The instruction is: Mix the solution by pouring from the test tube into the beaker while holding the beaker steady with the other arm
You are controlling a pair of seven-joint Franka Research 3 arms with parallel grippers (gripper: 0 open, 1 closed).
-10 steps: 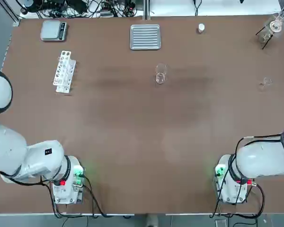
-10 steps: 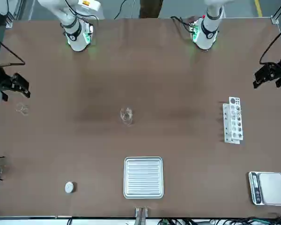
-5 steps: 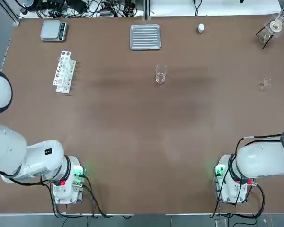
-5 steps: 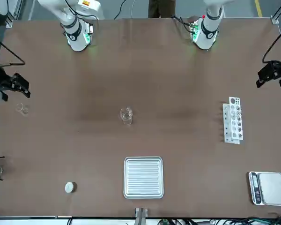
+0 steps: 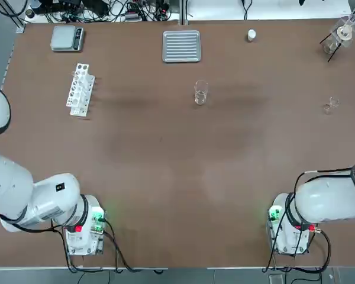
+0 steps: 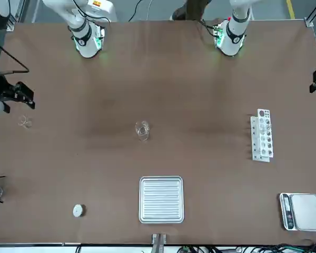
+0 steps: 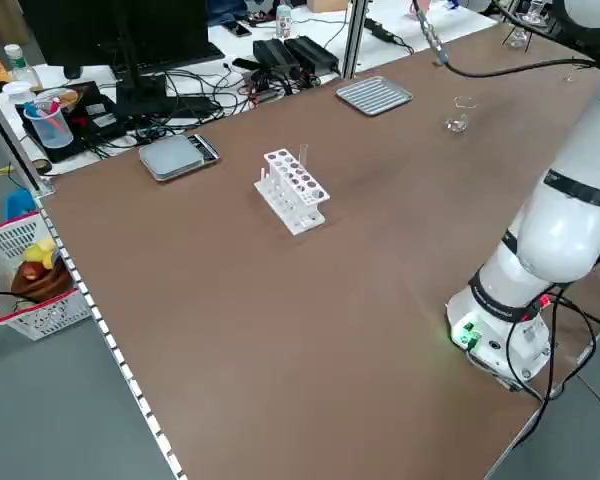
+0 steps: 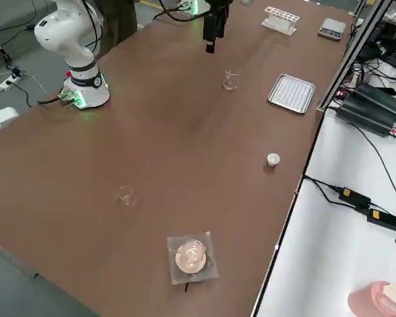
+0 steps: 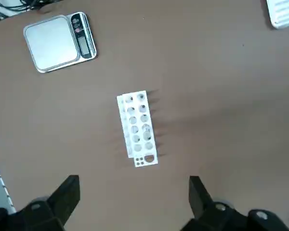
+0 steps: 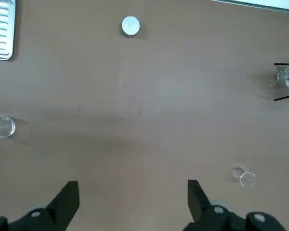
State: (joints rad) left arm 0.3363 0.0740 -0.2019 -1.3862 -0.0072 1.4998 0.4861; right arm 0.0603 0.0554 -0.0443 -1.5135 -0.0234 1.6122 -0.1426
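Glass beaker [image 5: 201,93] on tbl [image 5: 165,177]; L tool [image 9: 134,186], R tool [image 10: 134,190], both open, either side

A scale [image 5: 63,38] lies at the far left of the desk [image 5: 183,160], a ribbed tray [image 5: 181,46] right of it, then a white cap [image 5: 251,35]; at the far right, a flask [image 8: 191,256], with a tiny glass [image 5: 332,103] nearer.

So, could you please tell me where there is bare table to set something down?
The widest bare patch lies between the two arm bases and the beaker. Another runs between the beaker and the white rack. The far left corner is more crowded, with the scale near the rack.
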